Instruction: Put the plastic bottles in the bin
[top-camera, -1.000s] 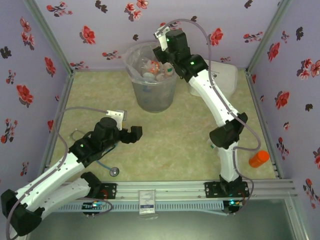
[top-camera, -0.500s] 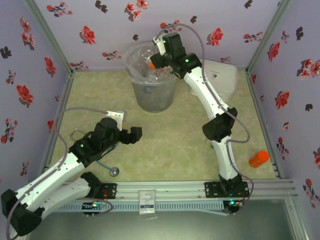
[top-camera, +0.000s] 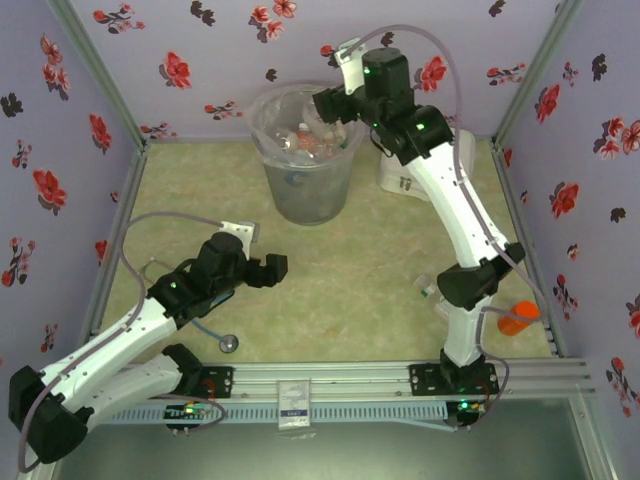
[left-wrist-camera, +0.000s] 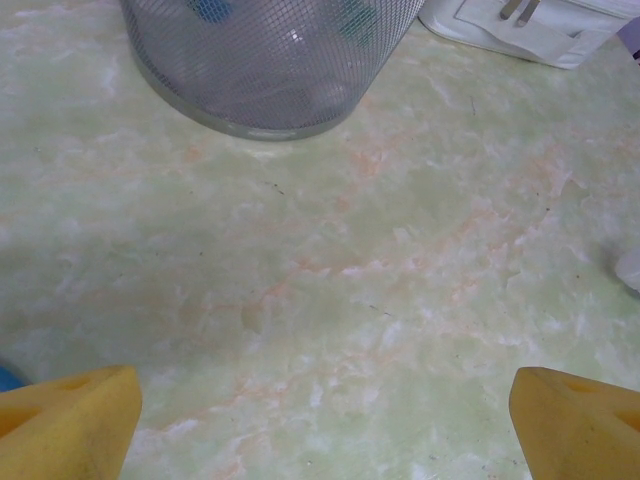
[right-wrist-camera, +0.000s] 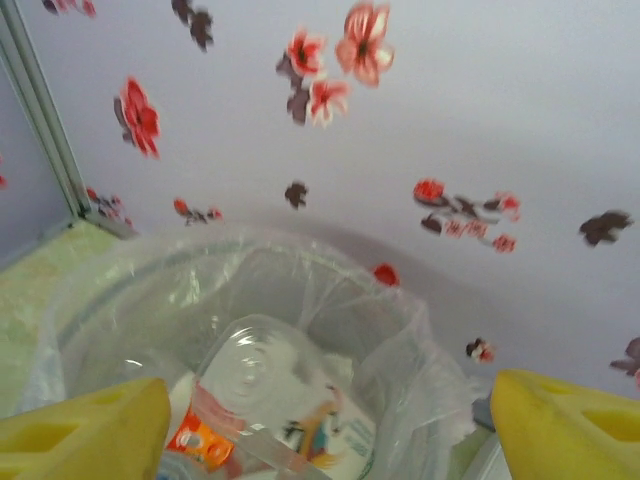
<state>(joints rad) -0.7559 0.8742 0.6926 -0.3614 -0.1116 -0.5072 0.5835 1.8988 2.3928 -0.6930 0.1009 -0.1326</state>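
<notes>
Hovering at the right rim of the bin (top-camera: 305, 195), the right gripper (top-camera: 333, 102) had its yellow fingers (right-wrist-camera: 85, 430) spread wide with nothing between them, and below it the plastic bottles (right-wrist-camera: 270, 400) lay heaped inside the bin (a clear bag (right-wrist-camera: 420, 350) lined its mouth). The left gripper (top-camera: 268, 270) hung low over the table (top-camera: 380, 260) in front of the bin, its jaws parted and empty as well. An orange bottle (top-camera: 518, 318) lay well apart from the bin, to its front right, and what may have been another small bottle (top-camera: 428, 292) sat nearer, too blurred to tell.
</notes>
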